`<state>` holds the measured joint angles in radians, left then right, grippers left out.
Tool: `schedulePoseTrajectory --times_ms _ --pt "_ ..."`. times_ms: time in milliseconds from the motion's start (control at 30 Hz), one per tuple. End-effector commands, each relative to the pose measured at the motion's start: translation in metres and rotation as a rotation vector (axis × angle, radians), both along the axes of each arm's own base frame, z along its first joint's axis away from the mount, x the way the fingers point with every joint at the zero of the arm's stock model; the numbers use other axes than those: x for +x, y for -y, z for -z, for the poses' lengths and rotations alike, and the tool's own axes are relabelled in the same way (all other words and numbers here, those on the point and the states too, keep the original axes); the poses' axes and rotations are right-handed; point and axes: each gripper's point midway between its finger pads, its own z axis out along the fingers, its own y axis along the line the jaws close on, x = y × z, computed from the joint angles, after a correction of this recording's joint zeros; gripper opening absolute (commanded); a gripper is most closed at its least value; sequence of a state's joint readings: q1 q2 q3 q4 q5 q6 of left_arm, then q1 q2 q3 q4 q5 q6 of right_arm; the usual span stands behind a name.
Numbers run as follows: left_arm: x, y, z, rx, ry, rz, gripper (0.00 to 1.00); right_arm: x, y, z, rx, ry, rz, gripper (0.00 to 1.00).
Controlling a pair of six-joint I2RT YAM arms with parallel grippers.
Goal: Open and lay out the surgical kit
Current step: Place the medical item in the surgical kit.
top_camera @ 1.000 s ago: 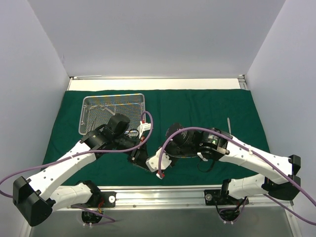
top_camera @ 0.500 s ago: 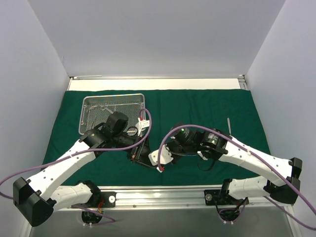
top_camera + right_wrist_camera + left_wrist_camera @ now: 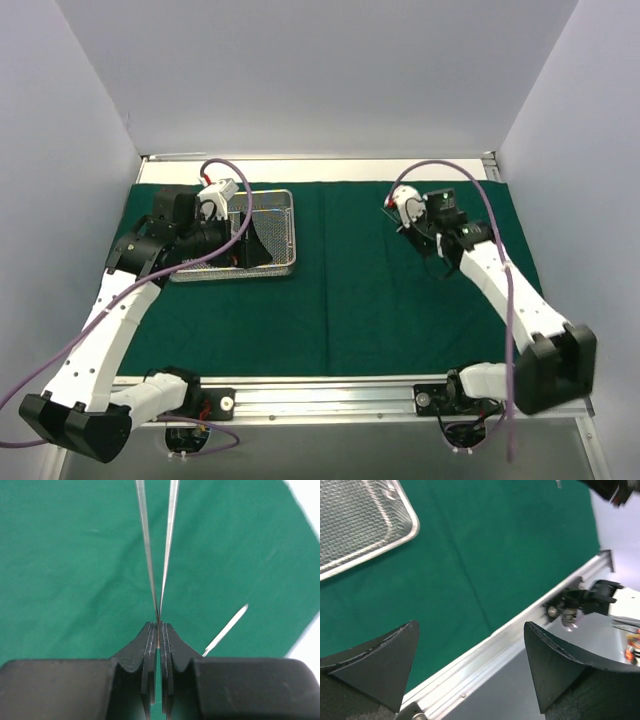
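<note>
Your left gripper (image 3: 470, 635): the two fingers (image 3: 380, 665) are spread wide apart, and nothing is between them. It hangs over the near right part of the tray.
Your right gripper (image 3: 159, 630): it is squeezed tight on the forceps (image 3: 146, 540). It is up above the far right part of the cloth.
The forceps: you hold them where the two thin arms meet. The arms point away from the gripper and spread a little apart.
The green cloth (image 3: 380, 300): it lies spread out flat.
The wire-mesh tray (image 3: 272, 212): it sits on the far left part of the cloth. You cannot tell from these views what is in it.
The other steel tool (image 3: 225, 629): it is thin and pointed. It lies on the cloth near your right gripper.
</note>
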<state>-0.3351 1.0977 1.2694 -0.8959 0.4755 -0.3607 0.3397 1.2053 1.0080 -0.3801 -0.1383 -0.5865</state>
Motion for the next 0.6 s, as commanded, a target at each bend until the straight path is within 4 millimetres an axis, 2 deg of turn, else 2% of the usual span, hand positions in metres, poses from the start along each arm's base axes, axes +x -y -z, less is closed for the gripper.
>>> schedulePoseTrajectory --times_ms 0,67,100,133,167,200,333,467,567 --pt "0.018 -0.02 0.006 0.12 0.037 -0.034 0.94 0.038 0.04 0.023 0.145 -0.109 0.402 0.0" --pt "0.024 -0.029 0.014 0.138 0.008 -0.053 0.94 0.045 0.06 0.036 0.191 -0.159 0.521 0.0" --pt "0.025 -0.033 0.017 0.144 0.005 -0.051 0.94 0.049 0.077 0.047 0.191 -0.182 0.594 0.0" --pt "0.026 -0.036 0.019 0.148 -0.002 -0.062 0.94 0.054 0.087 0.049 0.196 -0.184 0.637 0.0" --pt "0.029 -0.037 0.019 0.129 -0.003 -0.067 0.94 0.056 0.096 0.055 0.19 -0.195 0.675 0.0" --pt "0.03 -0.034 0.018 0.102 -0.013 -0.069 0.94 0.058 0.103 0.07 0.173 -0.232 0.714 0.0" --pt "0.044 -0.029 0.019 0.035 -0.036 -0.096 0.94 0.056 0.135 0.094 0.104 -0.305 0.821 0.0" --pt "0.061 -0.027 0.016 0.015 -0.035 -0.105 0.94 0.053 0.144 0.11 0.042 -0.356 0.841 0.0" --pt "0.069 -0.029 0.017 0.018 -0.048 -0.109 0.94 0.042 0.149 0.125 0.027 -0.408 0.886 0.0"
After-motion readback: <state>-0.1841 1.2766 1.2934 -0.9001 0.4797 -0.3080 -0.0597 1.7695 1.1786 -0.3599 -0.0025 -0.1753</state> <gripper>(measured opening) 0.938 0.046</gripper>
